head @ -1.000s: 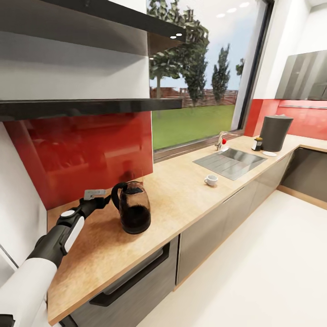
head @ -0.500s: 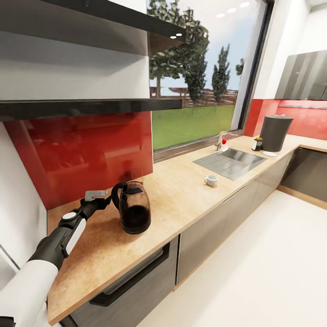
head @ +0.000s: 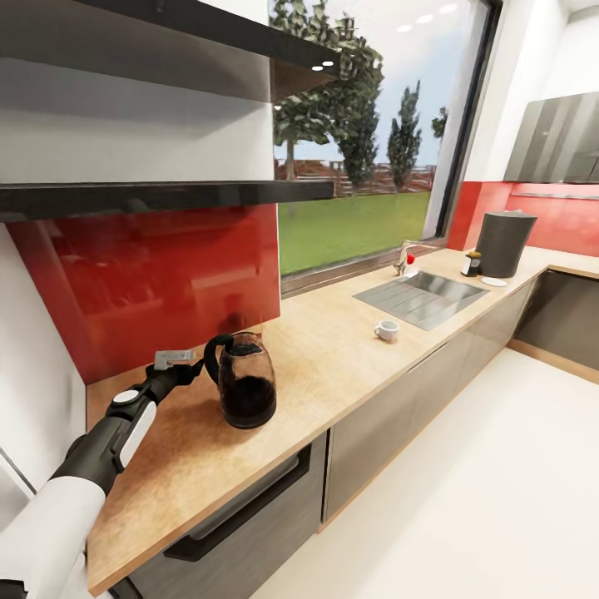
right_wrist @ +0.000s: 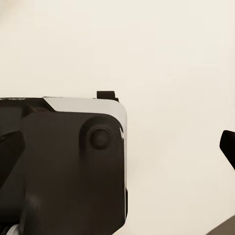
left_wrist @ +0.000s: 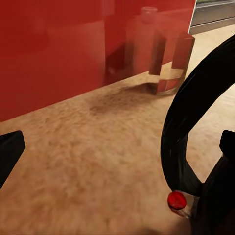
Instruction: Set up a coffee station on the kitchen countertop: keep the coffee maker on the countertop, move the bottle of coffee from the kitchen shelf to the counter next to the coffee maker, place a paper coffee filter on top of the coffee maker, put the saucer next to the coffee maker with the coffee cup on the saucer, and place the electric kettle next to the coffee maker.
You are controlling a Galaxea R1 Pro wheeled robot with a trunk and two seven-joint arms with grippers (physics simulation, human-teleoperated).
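Electric kettle (head: 245,380) standing upright on the countertop (head: 333,358), lower left of centre in the head view, loop handle turned toward the left gripper (head: 196,367). Left gripper level with that handle at the end of the outstretched arm, just beside it; contact not clear. In the left wrist view, black handle loop of the electric kettle (left_wrist: 191,117) curving close in front of the camera, one dark fingertip (left_wrist: 9,152) at the left edge and another at the right edge, so fingers spread wide apart with the handle between them, not clamped. Small red knob near the bottom of that frame, red backsplash (left_wrist: 54,49) across the top.

Coffee cup (head: 387,330) alone on the worktop right of centre, near the sink (head: 423,298). Coffee maker (head: 503,243) far off at the upper right, bottle of coffee (head: 472,263) just beside it on the left, saucer (head: 493,281) in front of it.

Right wrist view: fingertips (right_wrist: 227,144) at opposite frame edges, apart, above a dark robot part and pale floor.
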